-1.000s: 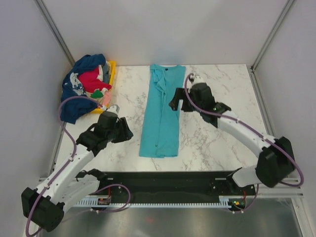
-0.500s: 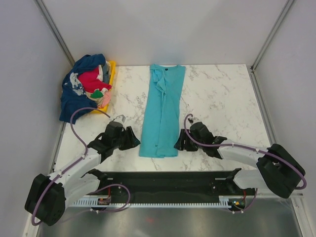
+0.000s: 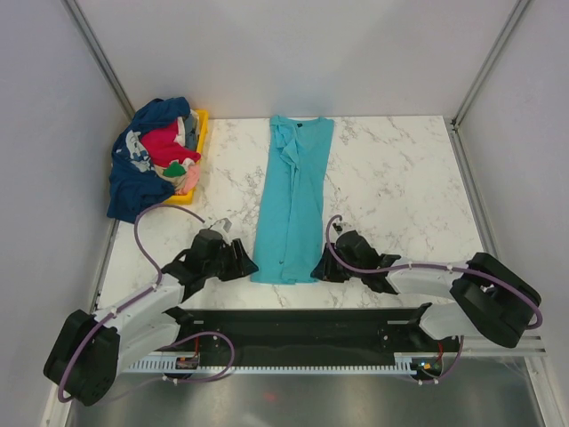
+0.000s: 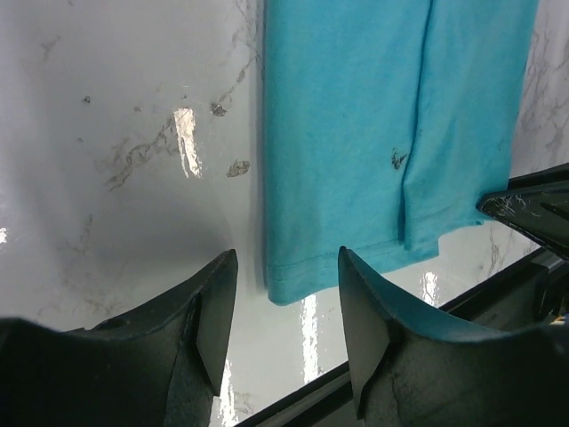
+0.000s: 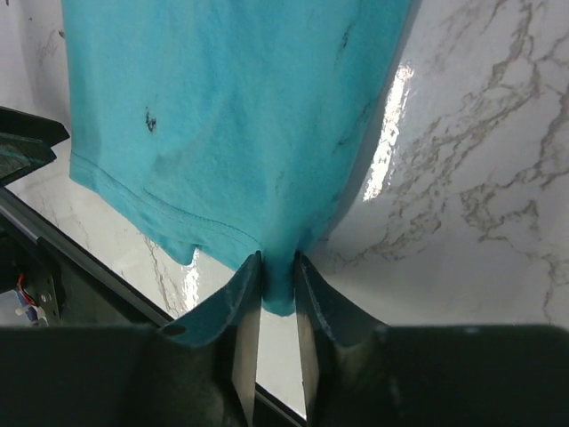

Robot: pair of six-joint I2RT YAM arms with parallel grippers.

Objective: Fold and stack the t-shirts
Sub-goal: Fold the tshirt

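A teal t-shirt (image 3: 294, 191) lies folded lengthwise into a long strip down the middle of the marble table, collar at the far end. At its near right hem corner my right gripper (image 3: 318, 269) is shut; in the right wrist view the fingers pinch that teal corner (image 5: 278, 289) at the gripper (image 5: 277, 258). My left gripper (image 3: 248, 265) sits low at the near left hem corner. It stands open (image 4: 286, 253), the corner of the hem (image 4: 289, 283) just ahead of the gap and untouched. The other t-shirts (image 3: 156, 151), navy, red and greyish, are heaped at the far left.
The heap fills a yellow tray (image 3: 204, 124) and the navy shirt (image 3: 132, 187) spills over its near side onto the table. The black base rail (image 3: 302, 325) runs along the near table edge, close under both grippers. Grey walls enclose three sides.
The right arm swung from beside the shirt's middle down to the near hem and its jaws closed on the right corner. The left gripper slid right and nearer, up to the left corner.
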